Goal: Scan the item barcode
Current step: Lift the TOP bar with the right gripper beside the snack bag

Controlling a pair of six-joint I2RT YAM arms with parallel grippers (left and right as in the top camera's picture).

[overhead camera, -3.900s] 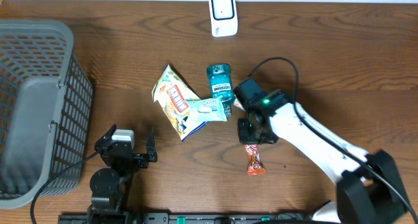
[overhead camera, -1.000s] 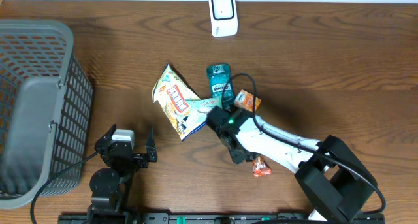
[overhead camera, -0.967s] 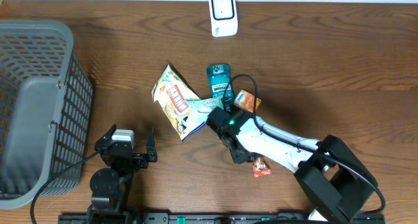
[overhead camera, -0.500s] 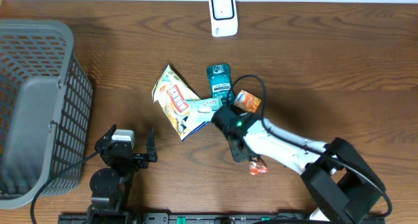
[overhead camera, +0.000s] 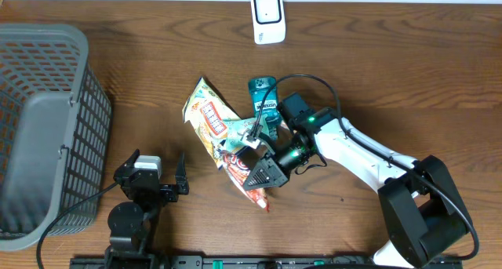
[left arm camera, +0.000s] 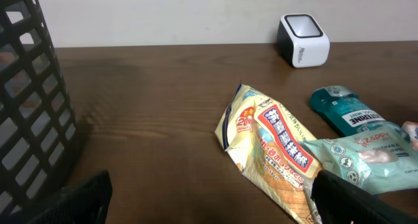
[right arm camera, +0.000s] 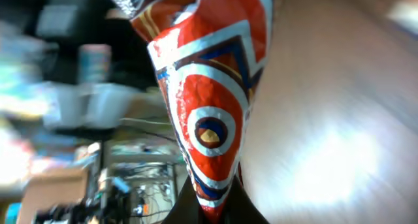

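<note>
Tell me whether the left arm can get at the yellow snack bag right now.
Probably yes: the open left tool faces the yellow snack bag across bare table; the right arm holds its red wrapper off to one side.

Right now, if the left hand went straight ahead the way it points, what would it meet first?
Probably the yellow snack bag, lying just right of centre; depth is unclear.

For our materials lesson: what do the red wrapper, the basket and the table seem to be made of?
Wrapper: probably metallised plastic film, glossy; it crinkles and glints.
Basket: likely moulded grey plastic, matte; uniform lattice walls.
Table: wood or wood-look laminate, satin; brown grain lines.
</note>
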